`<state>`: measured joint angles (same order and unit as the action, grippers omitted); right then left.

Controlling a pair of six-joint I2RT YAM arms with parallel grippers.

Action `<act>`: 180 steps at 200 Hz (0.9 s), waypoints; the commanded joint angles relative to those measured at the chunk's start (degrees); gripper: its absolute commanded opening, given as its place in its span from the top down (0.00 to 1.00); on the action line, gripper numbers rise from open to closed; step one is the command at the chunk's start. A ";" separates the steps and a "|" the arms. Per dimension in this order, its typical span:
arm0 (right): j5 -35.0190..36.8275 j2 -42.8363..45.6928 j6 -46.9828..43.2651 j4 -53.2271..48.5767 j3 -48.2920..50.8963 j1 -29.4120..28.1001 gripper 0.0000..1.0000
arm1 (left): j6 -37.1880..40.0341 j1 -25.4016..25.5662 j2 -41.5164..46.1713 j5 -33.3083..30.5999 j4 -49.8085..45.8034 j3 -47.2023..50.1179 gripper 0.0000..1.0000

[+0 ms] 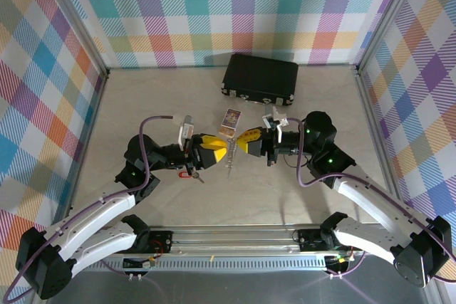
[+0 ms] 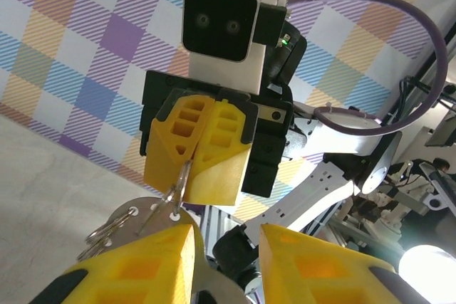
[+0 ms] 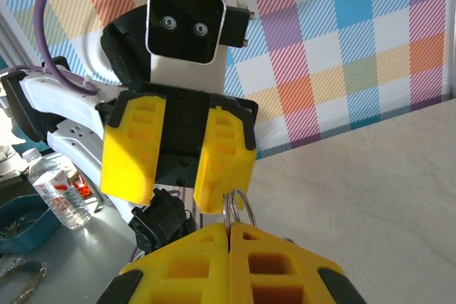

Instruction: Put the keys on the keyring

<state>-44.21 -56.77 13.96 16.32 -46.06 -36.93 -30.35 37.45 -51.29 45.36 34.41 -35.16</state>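
One keyring [image 3: 237, 208] pinched in the shut right pincer [image 3: 229, 229]

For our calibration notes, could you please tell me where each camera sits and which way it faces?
Top external: above and behind the bases, looking down at the table; left arm and right arm show.
Left wrist: on the left arm, looking past its own fingers at the right pincer.
Right wrist: on the right arm, past its own shut fingers at the left pincer.
Both wrist views share the metal ring.
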 commanded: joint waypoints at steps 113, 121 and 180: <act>-2.26 -0.49 2.66 6.79 1.06 -0.15 1.00 | 3.89 1.42 -5.08 -2.21 2.15 -5.06 0.69; -2.20 -0.53 2.66 6.73 1.14 -0.17 1.00 | 3.98 1.57 -5.39 -2.18 2.28 -5.17 0.68; -1.94 -0.44 2.32 6.63 1.40 -0.16 1.00 | 4.03 2.17 -6.15 -2.26 3.01 -5.31 0.82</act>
<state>-45.25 -57.32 16.08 20.16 -45.17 -36.93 -27.35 38.94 -57.58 42.92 34.72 -38.52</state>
